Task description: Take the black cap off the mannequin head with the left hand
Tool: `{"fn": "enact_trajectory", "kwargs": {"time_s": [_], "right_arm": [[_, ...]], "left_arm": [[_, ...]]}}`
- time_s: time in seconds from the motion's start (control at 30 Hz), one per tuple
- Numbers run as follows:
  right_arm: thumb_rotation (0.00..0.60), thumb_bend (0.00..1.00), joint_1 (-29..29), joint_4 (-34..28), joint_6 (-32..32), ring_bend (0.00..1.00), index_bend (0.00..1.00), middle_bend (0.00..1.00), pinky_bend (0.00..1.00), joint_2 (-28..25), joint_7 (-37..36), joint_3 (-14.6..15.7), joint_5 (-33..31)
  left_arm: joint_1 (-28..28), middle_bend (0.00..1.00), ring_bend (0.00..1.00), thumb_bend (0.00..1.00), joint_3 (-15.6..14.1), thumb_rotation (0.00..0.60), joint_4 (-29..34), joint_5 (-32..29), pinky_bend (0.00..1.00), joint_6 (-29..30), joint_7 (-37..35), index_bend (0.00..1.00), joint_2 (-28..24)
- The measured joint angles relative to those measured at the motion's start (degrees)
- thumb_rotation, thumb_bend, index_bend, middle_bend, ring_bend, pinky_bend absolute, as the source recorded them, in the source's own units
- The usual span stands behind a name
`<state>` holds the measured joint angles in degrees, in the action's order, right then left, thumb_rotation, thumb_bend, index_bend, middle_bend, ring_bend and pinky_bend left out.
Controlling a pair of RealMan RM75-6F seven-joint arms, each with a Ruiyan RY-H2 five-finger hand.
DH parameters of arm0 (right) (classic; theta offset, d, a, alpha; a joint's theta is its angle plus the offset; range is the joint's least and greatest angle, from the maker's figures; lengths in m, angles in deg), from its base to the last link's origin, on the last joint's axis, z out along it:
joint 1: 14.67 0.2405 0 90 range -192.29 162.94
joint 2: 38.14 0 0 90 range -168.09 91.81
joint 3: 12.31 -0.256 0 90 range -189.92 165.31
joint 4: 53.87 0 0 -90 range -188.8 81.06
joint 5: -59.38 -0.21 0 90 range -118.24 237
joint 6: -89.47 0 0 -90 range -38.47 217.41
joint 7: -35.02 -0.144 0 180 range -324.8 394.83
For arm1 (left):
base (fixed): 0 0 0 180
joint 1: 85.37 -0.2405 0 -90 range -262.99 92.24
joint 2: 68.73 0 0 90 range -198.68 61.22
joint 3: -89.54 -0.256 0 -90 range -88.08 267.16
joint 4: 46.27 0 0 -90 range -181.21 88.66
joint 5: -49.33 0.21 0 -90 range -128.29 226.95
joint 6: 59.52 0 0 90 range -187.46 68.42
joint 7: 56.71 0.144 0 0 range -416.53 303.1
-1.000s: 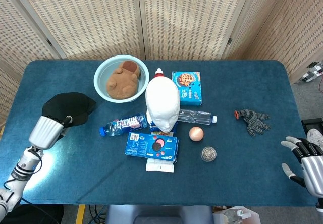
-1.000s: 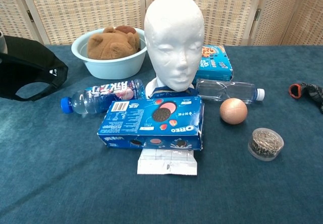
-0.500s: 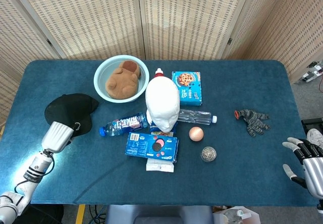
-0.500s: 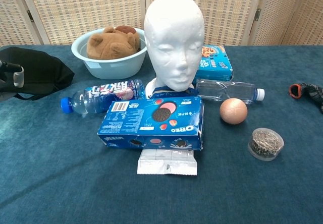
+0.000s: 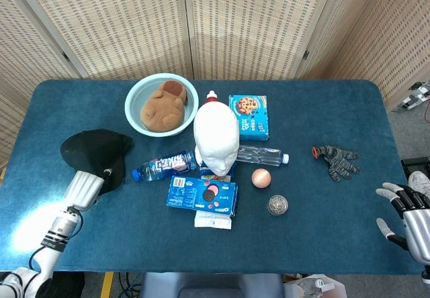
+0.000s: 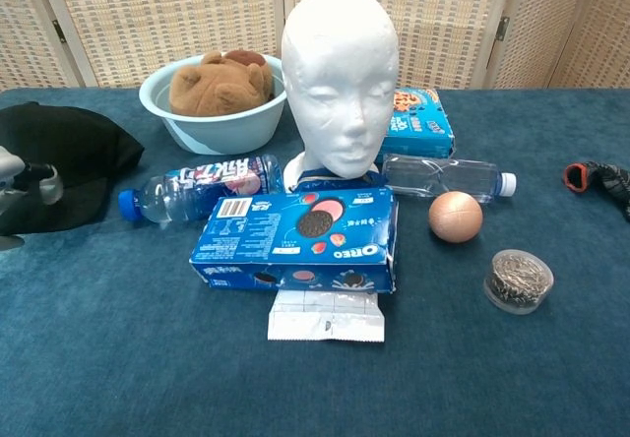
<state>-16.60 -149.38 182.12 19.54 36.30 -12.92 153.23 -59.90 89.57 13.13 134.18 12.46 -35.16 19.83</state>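
The white mannequin head [image 5: 216, 137] [image 6: 340, 73] stands bare at the table's middle. The black cap [image 5: 94, 152] [image 6: 69, 156] lies flat on the blue table [image 5: 322, 110] at the left. My left hand [image 5: 105, 174] [image 6: 25, 181] is at the cap's near edge. One finger lies over the cloth in the chest view, and the rest of the hand is hidden, so I cannot tell whether it grips. My right hand [image 5: 405, 216] hovers at the near right corner, fingers spread and holding nothing.
A light blue bowl [image 5: 134, 93] with a brown plush stands behind the head. A water bottle [image 5: 163, 164], an Oreo box [image 5: 201, 195], a cookie box [image 5: 249, 115], a clear bottle [image 5: 261, 156], a ball [image 5: 261, 177] and a clear tub of metal pins crowd the middle. Gloves [image 5: 338, 160] lie right.
The cap has come down from a raised position to lie flat on the table. My left hand and forearm have come down with the cap. The right hand stayed still.
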Motion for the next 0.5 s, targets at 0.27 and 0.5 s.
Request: {"fn": "enact_trajectory", "kwargs": {"time_s": [0.27,0.5], "right_arm": [[0.600,0.28,0.15,0.24,-0.17,0.19,0.30,0.24,0.29,0.23,-0.20,-0.08,-0.05],[0.600,0.28,0.24,0.21,-0.67,0.19,0.30,0.24,0.29,0.16,0.09,0.06,-0.21]], "left_arm": [[-2.69,0.59,0.68,0.05,2.48,0.600,23.17,-10.54,0.98,-1.34,20.00,0.00,-8.23],[-5.79,0.50,0.60,0.05,4.05,0.600,30.53,-11.29,0.87,4.92,18.72,0.11,-12.86]]}}
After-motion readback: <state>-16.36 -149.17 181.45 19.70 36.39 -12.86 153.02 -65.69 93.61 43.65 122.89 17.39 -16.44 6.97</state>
